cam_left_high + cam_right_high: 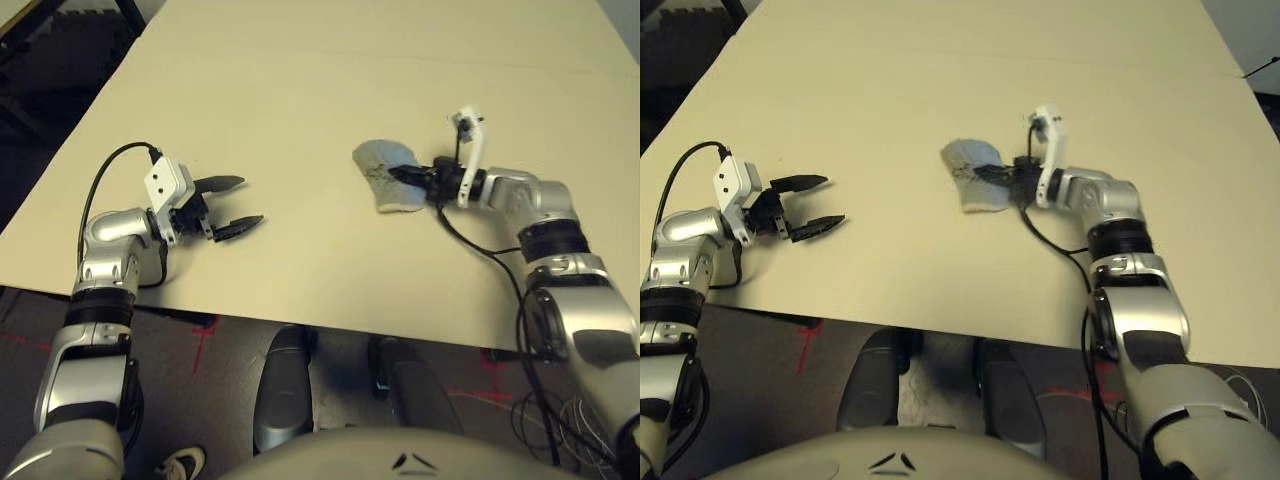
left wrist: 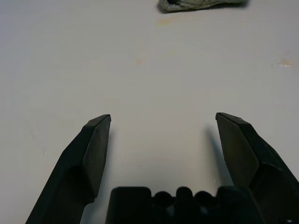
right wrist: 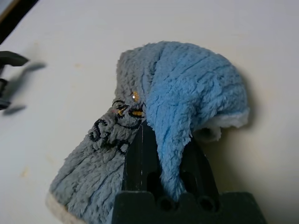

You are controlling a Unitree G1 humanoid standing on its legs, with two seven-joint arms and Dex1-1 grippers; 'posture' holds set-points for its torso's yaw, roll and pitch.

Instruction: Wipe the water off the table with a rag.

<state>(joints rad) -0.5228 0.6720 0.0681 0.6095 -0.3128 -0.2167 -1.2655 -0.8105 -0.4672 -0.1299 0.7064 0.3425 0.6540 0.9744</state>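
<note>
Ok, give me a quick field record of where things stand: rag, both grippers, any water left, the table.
rag: small grey-blue fleecy cloth with black scribbles, bunched up on the table, right of centre
right gripper: jaws shut on a fold of the rag
left gripper: jaws open, holding nothing, low over the table's left side, apart from the rag
water: faint yellow-orange specks on the table between the left gripper and the rag
table: pale cream-beige flat tabletop, thin seam across it
</note>
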